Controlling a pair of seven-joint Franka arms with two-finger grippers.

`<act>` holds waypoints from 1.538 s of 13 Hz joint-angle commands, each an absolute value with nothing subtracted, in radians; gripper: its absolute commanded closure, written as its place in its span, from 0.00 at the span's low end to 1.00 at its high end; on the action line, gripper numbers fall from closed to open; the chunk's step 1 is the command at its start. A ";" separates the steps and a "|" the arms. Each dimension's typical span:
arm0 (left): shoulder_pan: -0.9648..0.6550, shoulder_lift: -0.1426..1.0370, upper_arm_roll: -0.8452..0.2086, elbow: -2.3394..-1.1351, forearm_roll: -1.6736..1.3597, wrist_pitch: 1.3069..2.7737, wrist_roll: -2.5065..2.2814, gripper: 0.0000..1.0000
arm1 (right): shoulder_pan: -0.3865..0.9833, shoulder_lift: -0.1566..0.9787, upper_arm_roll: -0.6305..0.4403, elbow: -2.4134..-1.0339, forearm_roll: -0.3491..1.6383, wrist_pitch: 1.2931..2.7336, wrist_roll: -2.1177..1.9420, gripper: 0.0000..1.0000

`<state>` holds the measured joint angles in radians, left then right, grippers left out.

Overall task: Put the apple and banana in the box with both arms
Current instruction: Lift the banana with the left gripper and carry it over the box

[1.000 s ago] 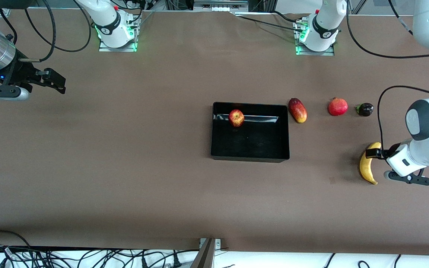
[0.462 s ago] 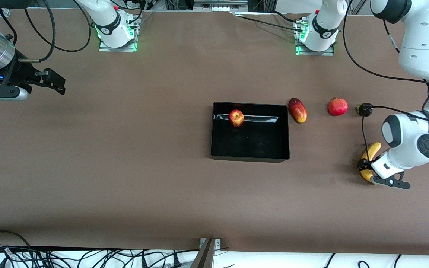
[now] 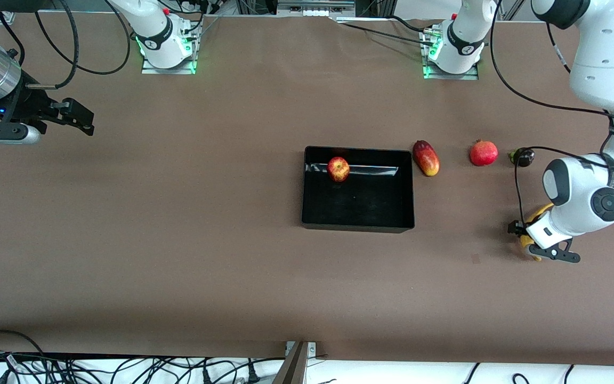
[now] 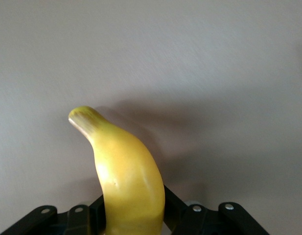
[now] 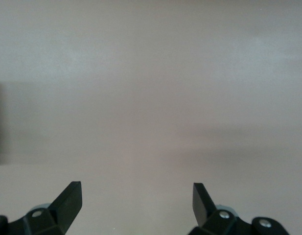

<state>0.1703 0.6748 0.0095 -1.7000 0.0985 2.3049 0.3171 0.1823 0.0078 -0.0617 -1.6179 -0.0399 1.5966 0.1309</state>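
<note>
Left gripper (image 3: 523, 238) down at the table surface toward the left arm's end, its jaws set on either side of the banana (image 3: 532, 230). In the left wrist view the banana (image 4: 125, 176) stands between the two black fingers (image 4: 179, 211), which lie against its sides; gripper clamped on banana. One dark-streaked tip of the fruit points away from the wrist camera, with its shadow on the table. In the front view most of the banana is hidden under the white wrist; only yellow slivers show at either side of the hand. Whether it is lifted clear of the table cannot be told.

Right gripper (image 3: 75, 114) hangs over the bare table at the right arm's end, well apart from all the fruit; that arm waits. Right wrist view shows its fingers (image 5: 70, 198) spread wide with nothing between them, only table below.

Box (image 3: 357, 224) sits near mid-table. Apple (image 3: 338, 169) lies inside it, close to the wall farthest from the front camera, at the corner nearer the right arm's end.

Outside the box, in a row toward the left arm's end: mango (image 3: 426, 158) just beside the box wall, then a round red fruit (image 3: 483, 153), then a small dark fruit (image 3: 523, 157) with a black cable crossing it. All three farther from the front camera than the banana.
</note>
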 commanded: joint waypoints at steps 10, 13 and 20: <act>-0.126 0.486 -0.186 -1.563 -0.061 1.883 -0.553 1.00 | 0.167 0.014 -0.057 -1.601 -0.018 1.591 0.118 0.00; -0.182 0.523 -0.186 -1.566 -0.072 1.956 -0.629 1.00 | 0.167 0.014 -0.057 -1.603 -0.018 1.591 0.117 0.00; -0.302 0.670 -0.210 -1.614 0.070 2.216 -0.854 1.00 | 0.167 0.014 -0.057 -1.603 -0.018 1.589 0.117 0.00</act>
<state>-0.2915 0.6507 -0.2081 -1.6006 0.0220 2.1687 -0.7997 0.1795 0.0086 -0.0619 -1.6178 -0.0388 1.5966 0.1309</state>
